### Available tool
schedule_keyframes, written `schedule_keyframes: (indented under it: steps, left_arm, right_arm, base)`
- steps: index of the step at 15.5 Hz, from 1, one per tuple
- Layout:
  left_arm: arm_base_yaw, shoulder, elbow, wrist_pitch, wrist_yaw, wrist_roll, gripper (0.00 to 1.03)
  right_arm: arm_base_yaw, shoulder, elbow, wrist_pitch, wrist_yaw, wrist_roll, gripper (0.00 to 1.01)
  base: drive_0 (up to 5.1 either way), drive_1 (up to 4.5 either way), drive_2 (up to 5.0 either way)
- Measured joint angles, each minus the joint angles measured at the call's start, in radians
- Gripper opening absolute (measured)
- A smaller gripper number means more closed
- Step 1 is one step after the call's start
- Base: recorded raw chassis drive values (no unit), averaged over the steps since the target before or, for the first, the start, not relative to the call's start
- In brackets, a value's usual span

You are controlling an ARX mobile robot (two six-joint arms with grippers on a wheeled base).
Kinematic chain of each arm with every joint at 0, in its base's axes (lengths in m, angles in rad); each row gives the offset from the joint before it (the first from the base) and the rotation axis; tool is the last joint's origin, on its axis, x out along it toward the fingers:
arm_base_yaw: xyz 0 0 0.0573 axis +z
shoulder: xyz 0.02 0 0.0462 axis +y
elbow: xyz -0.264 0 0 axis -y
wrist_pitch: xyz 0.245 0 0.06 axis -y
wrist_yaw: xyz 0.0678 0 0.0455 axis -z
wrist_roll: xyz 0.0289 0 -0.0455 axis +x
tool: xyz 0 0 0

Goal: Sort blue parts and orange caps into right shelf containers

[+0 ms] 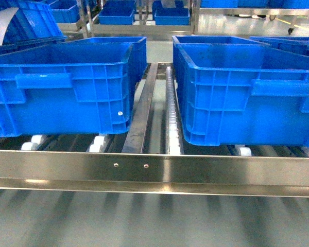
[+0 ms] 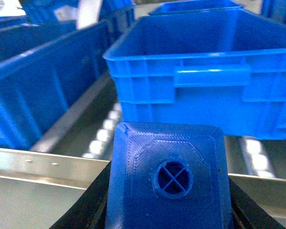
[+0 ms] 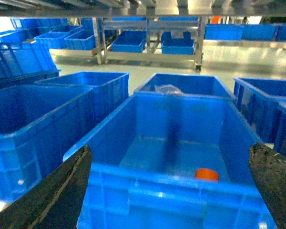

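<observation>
Clamped between the dark fingers (image 2: 93,202) of the left gripper (image 2: 168,210) sits a blue part (image 2: 167,176), a printed plastic block with fine layer lines, bevelled corners and a round stud with a cross in it on the face turned toward the camera. Beyond it a steel shelf rail (image 2: 33,164) runs across, and a ribbed blue crate (image 2: 205,90) with a thick rim and a moulded handle bar stands on rollers behind the rail. The right gripper (image 3: 169,191) is spread wide with nothing between its rough black fingers (image 3: 55,195), which frame the near rim of the right crate (image 3: 171,138). That crate is smooth-walled inside, and one orange cap (image 3: 207,174) lies on its floor toward the near right corner. From the head camera neither arm shows: two large crates, the left crate (image 1: 62,87) and the right crate (image 1: 247,92), sit side by side on white rollers (image 1: 98,144) behind a brushed steel front rail (image 1: 154,170) with two screws. A steel divider (image 1: 144,110) and a roller track (image 1: 171,110) fill the open gap between them. More blue crates (image 3: 128,43) stand on far racks.
</observation>
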Motion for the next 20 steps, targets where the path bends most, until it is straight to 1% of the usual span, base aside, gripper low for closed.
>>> schedule_keyframes:
  steps: [1,2,3,4,5,6,8,9,10,11,12,13,14,15,16,17,18,19,20]
  left_arm:
    - [-0.007,0.015,0.023,0.0,-0.059,0.016,0.44]
    - [0.004,0.069,0.087,0.029,-0.077,0.015,0.44]
    - [0.012,0.139,0.16,0.077,-0.074,0.022,0.44]
    - [0.024,0.215,0.243,0.09,-0.036,0.016,0.44]
    - [0.024,0.304,0.329,0.121,-0.006,0.012,0.44]
    - [0.02,0.386,0.418,0.126,0.007,0.01,0.44]
    - [0.013,0.58,0.659,0.082,0.054,-0.024,0.44]
    - [0.007,0.68,0.792,0.057,0.067,-0.039,0.46]
    - [-0.002,0.764,0.914,0.022,0.076,-0.041,0.59]
    - [-0.018,0.784,0.939,0.055,0.089,-0.034,0.72]
    - [-0.035,0.742,0.881,0.112,0.108,-0.031,0.83]
    - [-0.054,0.634,0.757,0.18,0.115,-0.031,0.97]
    - [-0.069,0.528,0.638,0.235,0.094,-0.014,0.98]
    - [-0.064,0.427,0.531,0.195,0.149,-0.048,0.85]
    - [-0.045,0.383,0.423,0.228,0.175,-0.078,0.73]
    - [-0.019,0.357,0.32,0.251,0.197,-0.093,0.6]
    - [-0.006,0.325,0.229,0.276,0.193,-0.105,0.47]
    - [-0.009,0.272,0.159,0.301,0.195,-0.111,0.34]
    - [-0.019,0.206,0.102,0.332,0.203,-0.111,0.2]
  right_arm:
    - [-0.01,-0.051,-0.063,-0.017,-0.012,0.009,0.98]
    - [-0.014,-0.099,-0.172,-0.026,-0.011,0.006,0.98]
    - [-0.027,-0.133,-0.245,-0.064,-0.006,0.004,0.98]
    - [-0.032,-0.161,-0.277,-0.068,0.004,0.004,0.98]
    - [-0.03,-0.181,-0.287,-0.056,0.021,0.004,0.98]
    - [-0.021,-0.196,-0.295,-0.071,0.026,0.007,0.98]
    - [0.038,-0.228,-0.321,-0.08,0.051,0.008,0.98]
    - [0.063,-0.235,-0.321,-0.081,0.059,0.012,0.98]
    - [0.084,-0.236,-0.321,-0.086,0.069,0.012,0.98]
    - [0.089,-0.236,-0.321,-0.088,0.069,0.016,0.98]
    - [0.088,-0.237,-0.321,-0.091,0.064,0.019,0.98]
    - [0.087,-0.237,-0.329,-0.093,0.061,0.023,0.98]
    - [0.086,-0.24,-0.341,-0.103,0.053,0.034,0.98]
    - [0.087,-0.239,-0.35,-0.095,0.053,0.04,0.98]
    - [0.107,-0.186,-0.388,0.095,0.171,0.035,0.88]
    - [0.103,-0.19,-0.44,0.137,0.253,0.028,0.75]
    - [0.078,-0.249,-0.477,0.1,0.265,0.024,0.63]
    - [0.066,-0.316,-0.486,0.069,0.261,0.021,0.5]
    - [0.057,-0.388,-0.497,0.025,0.243,0.019,0.35]
  base:
    - [0.0,0.0,0.0]
    - [0.0,0.0,0.0]
    - [0.0,0.0,0.0]
    - [0.0,0.0,0.0]
    - [0.0,0.0,0.0]
    - [0.0,0.0,0.0]
    - [0.0,0.0,0.0]
    - [0.0,0.0,0.0]
    - [0.0,0.0,0.0]
    - [0.0,0.0,0.0]
    - [0.0,0.0,0.0]
    - [0.0,0.0,0.0]
    - [0.0,0.0,0.0]
    - [0.0,0.0,0.0]
    - [0.0,0.0,0.0]
    - [0.0,0.0,0.0]
    - [0.0,0.0,0.0]
    - [0.0,0.0,0.0]
    - [0.0,0.0,0.0]
